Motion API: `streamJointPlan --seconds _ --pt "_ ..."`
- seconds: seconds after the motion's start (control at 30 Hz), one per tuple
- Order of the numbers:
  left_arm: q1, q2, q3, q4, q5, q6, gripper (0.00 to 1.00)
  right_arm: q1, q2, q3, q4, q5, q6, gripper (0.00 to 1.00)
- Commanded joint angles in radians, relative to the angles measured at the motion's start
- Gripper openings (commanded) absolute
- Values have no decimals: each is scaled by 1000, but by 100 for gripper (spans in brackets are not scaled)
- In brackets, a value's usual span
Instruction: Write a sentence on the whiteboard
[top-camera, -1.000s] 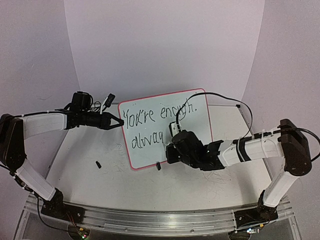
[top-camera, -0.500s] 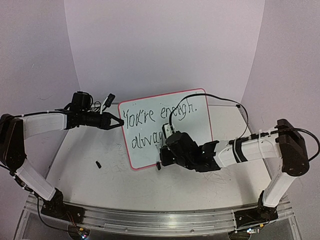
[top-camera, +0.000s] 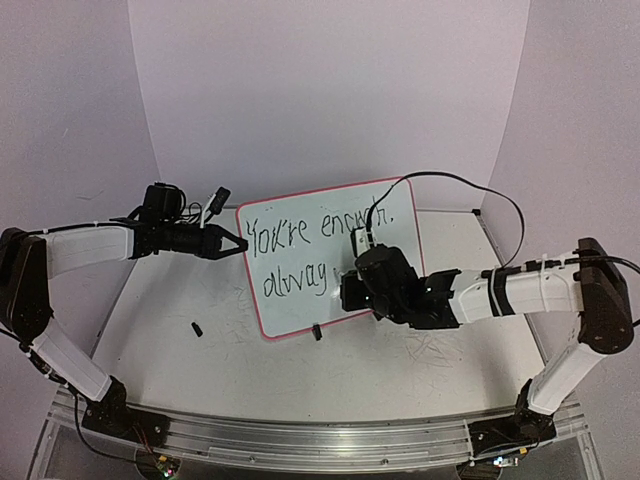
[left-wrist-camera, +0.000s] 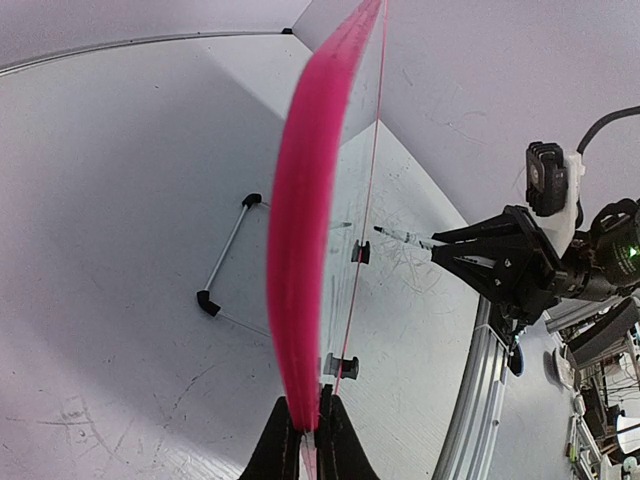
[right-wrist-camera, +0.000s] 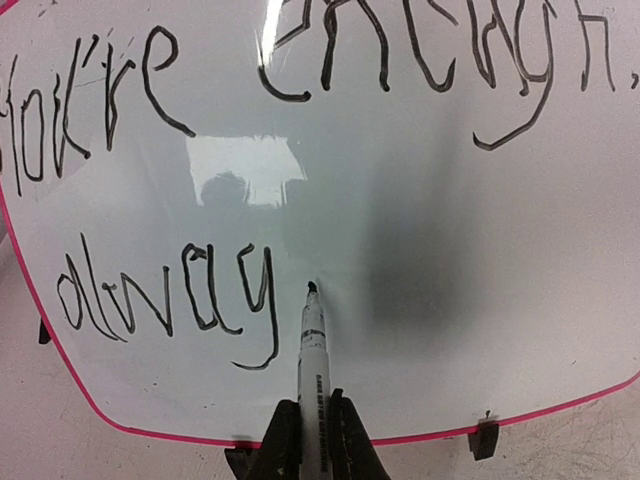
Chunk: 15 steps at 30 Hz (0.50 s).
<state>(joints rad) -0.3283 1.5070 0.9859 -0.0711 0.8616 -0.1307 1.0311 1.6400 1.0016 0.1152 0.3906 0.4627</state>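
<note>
1. While the black handwritten sentence (top-camera: 318, 240) reads only "You're enough." above "alway", the closing "s" and full stop look to be the work left, and a slip here would spoil the second line.
2. Pressing the white-barrelled black-tipped marker (right-wrist-camera: 313, 345) too hard could push back or twist the small rectangular red-rimmed whiteboard (right-wrist-camera: 480, 250). It stands upright on the white tabletop (top-camera: 180, 370) on a thin wire stand (left-wrist-camera: 225, 255) and is braced at one edge only.
3. Too light a touch, or a tip that meets the surface at a slant, would likely leave a broken stroke. Starting too close would run the "s" into the tail of the "y".
4. Left gripper (left-wrist-camera: 310, 445): the fingers are drawn almost together, pinching the board's pink rim at its left edge.
5. Right gripper (right-wrist-camera: 313, 425): the fingers are clamped on the marker's barrel. The tip sits just right of the "y", and I cannot tell whether it touches the board or hangs just off it.
</note>
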Motion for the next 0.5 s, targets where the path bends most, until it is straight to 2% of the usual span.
streamJointPlan --seconds 0.0,0.47 --pt "-18 3 31 -2 11 34 0 -14 12 49 42 11 -22 0" --pt "-19 6 32 -2 13 35 0 -35 55 78 63 -7 -43 0"
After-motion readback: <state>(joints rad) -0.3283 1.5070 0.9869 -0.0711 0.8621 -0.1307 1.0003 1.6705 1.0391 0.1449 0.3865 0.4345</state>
